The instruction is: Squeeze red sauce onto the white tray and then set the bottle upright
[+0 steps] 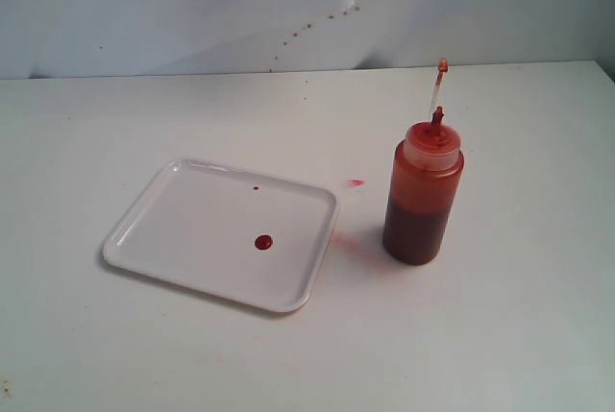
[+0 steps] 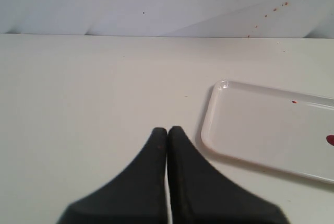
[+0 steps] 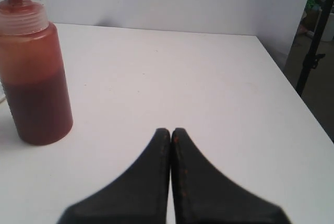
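Bottle (image 1: pixel 423 196) stands upright on the table (image 1: pixel 519 335), just right of the white tray (image 1: pixel 173 239), with a clear gap between them. The nozzle (image 1: pixel 438 116) is uncapped and stained red. The tip cap (image 1: pixel 442 66) sticks up above it on its thin tether. The contents look dark red in the lower part, with an orange film higher up the wall.

Red sauce (image 1: pixel 263 242) is one round glossy blob near the tray's middle, plus a tiny droplet (image 1: pixel 256 188) toward the far rim. There's a pink smear (image 1: pixel 356 182) on the table between tray and bottle, and red specks (image 1: pixel 317 23) on the back wall.

Left fingers (image 2: pixel 154 156) are pressed together with nothing between them, over bare table near a tray corner. Right fingers (image 3: pixel 156 156) are also together and empty, with the bottle off to one side, well clear of them.
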